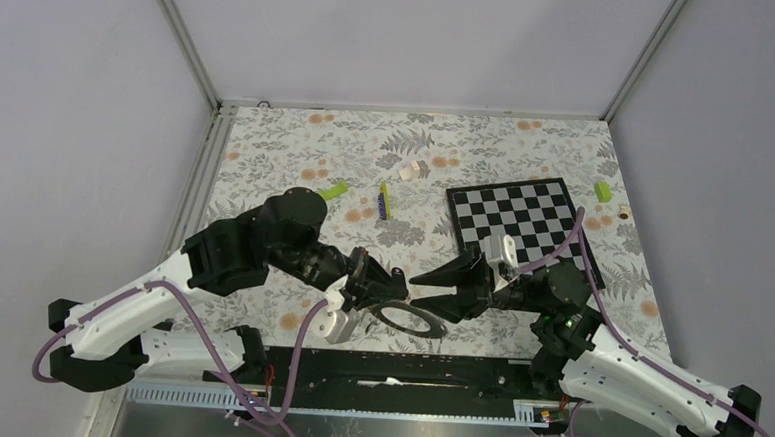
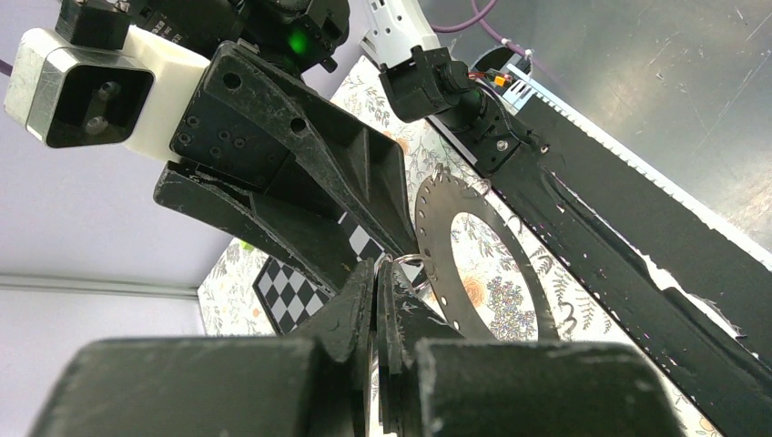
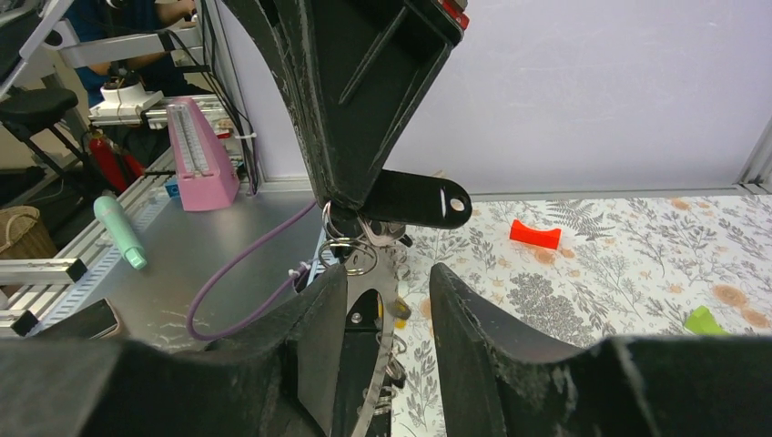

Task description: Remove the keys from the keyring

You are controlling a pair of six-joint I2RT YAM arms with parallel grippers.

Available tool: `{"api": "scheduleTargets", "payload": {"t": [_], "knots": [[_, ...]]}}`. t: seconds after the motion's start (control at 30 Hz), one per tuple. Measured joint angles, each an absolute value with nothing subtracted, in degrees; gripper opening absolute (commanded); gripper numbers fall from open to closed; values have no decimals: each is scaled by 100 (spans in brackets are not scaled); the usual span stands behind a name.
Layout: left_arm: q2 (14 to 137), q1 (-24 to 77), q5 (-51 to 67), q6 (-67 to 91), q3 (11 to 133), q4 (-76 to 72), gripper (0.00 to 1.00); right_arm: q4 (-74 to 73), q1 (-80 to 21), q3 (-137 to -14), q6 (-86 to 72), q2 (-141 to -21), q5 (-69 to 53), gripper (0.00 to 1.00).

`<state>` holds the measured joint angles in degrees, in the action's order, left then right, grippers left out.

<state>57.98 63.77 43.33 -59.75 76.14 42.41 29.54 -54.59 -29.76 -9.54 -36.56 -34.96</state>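
**At the near edge, midway along: key pinched, hoop waiting for a second grip**

Near the middle of the near edge of the surface (image 1: 287, 143), both arms meet tip to tip, raised off it. The left gripper (image 2: 376, 278) has its fingers closed. The black-tagged one of the keys (image 3: 414, 198) juts sideways from its tip, so the pinch is probably on that key, though the contact itself is hidden. Small split rings (image 3: 350, 250) bunch just below. The keyring (image 2: 430, 218) hangs from that bunch, edge-on to the right wrist camera. No coloured tags other than the black one can be made out.

The right gripper (image 3: 387, 270) has its fingers spread, one on each side of the hoop's rim, not touching it.

Step in hand, as judged: securing the hoop so that a key can be worked off. No key looks freed yet. The next move calls for the right fingers to close squarely on the thin rim, clear of the split rings. The two grips would then have to turn or draw apart gently. A skewed pinch could let the hoop swing or slip.

Room: the black rail (image 1: 405, 375) lies close behind, along the near edge, so there is little slack that way. The chessboard (image 1: 519, 220) sits toward the far right corner. The stick (image 1: 384, 200) and a lime block (image 1: 336, 189) lie well apart toward the far edge. The open room for moving is toward the far and left edges.
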Motion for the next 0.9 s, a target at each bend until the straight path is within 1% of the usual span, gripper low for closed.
{"api": "scheduleTargets", "payload": {"t": [0.33,0.5,0.63,0.83,0.9], "knots": [[5833,6381,4338,-5972,7614,4244,0,3203,-5459,-2967,-1081,-3815,-3562,44],[5837,6381,4338,-5972,7614,4244,0,3262,-5459,-2967,-1103,-3839,-3577,38],[5841,6381,4335,-5972,7614,4241,0,3297,-5459,-2967,-1133,-3841,-3669,30],[5843,6381,4331,-5972,7614,4241,0,3310,-5459,-2965,-1142,-3835,-3719,26],[5843,6381,4331,-5972,7614,4241,0,3308,-5459,-2965,-1144,-3828,-3717,22]]}}
